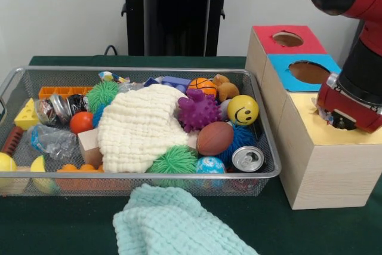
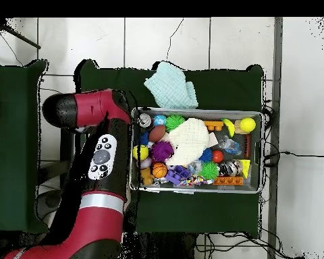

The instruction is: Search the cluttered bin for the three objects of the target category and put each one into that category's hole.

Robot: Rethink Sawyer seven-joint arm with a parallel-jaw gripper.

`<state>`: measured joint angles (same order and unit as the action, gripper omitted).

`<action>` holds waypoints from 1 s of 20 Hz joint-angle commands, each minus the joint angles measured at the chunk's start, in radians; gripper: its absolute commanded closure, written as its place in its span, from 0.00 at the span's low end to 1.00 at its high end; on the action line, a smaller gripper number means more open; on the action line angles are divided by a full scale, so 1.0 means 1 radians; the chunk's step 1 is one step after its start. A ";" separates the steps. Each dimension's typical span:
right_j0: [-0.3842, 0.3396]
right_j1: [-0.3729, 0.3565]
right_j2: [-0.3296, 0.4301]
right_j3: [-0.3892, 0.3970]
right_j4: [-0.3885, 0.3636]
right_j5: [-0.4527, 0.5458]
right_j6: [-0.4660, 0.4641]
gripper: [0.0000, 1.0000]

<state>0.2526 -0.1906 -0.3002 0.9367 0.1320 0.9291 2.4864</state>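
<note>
Evidently a drop-off: the tool (image 1: 341, 117) sits at the yellow hole (image 1: 325, 111); it grips something small and crumpled. Next, return to the bin (image 1: 179, 174) of balls.

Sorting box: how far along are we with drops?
Nothing can be confirmed done; the insides of the holes don't show. In hand: the arm is over the yellow top of the sorting box, its end right at that hole; it carries something small and crumpled. Left: the wire bin is crowded, with balls like the smiley ball, football and basketball lying inside.
</note>
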 commanded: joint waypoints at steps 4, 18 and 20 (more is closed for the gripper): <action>-0.077 0.050 0.048 0.083 -0.007 -0.005 0.094 1.00; -0.103 -0.161 0.016 0.256 -0.060 0.040 -0.031 1.00; -0.118 -0.178 0.046 0.263 -0.035 0.062 -0.044 1.00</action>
<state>0.2150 -0.2854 -0.2966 1.0421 0.1348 0.9409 2.4864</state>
